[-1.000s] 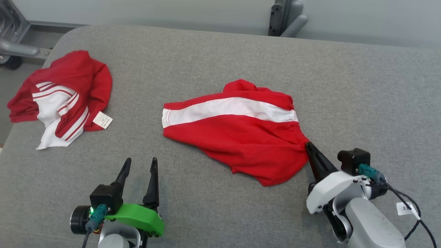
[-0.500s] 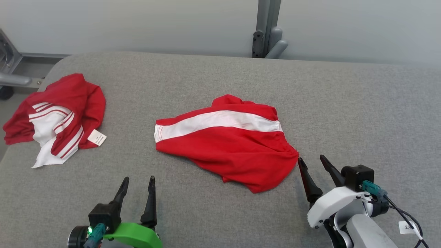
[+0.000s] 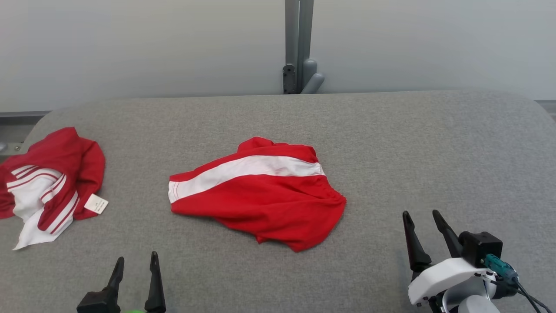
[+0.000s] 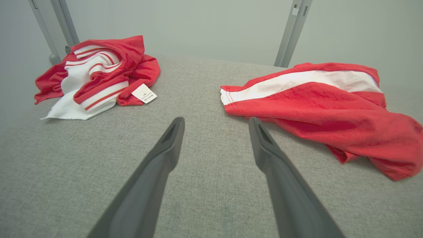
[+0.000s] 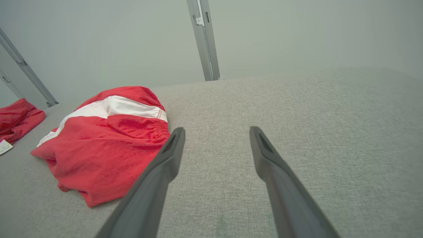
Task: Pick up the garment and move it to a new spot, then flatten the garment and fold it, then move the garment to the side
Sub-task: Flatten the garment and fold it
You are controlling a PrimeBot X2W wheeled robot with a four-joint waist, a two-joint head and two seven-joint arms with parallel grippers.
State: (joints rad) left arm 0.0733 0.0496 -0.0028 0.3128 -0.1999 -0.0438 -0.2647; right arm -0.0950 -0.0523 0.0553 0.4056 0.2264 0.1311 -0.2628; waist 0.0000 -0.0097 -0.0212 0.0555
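The garment (image 3: pixel 260 191), red shorts with a broad white side stripe, lies rumpled near the middle of the grey padded table (image 3: pixel 391 143); it appears again to the right in the left wrist view (image 4: pixel 324 102) and to the left in the right wrist view (image 5: pixel 105 142). My right gripper (image 3: pixel 420 214) is open at the lower right, well clear of the shorts, nothing between its fingers (image 5: pixel 216 132). At the lower left my left gripper (image 3: pixel 135 257) is open and empty too (image 4: pixel 214 122), pointing at bare table between the two cloths.
A second red and white striped garment (image 3: pixel 47 182) with a white label lies crumpled at the table's left edge (image 4: pixel 96 72). A grey metal post (image 3: pixel 297 48) stands behind the table's far edge against a pale wall. Bare grey surface spreads on the right.
My right gripper has let go of the shorts' waistband corner, opened and drawn away to the right. The camera has tilted up, shifting the whole picture down and left. The shorts lie still.
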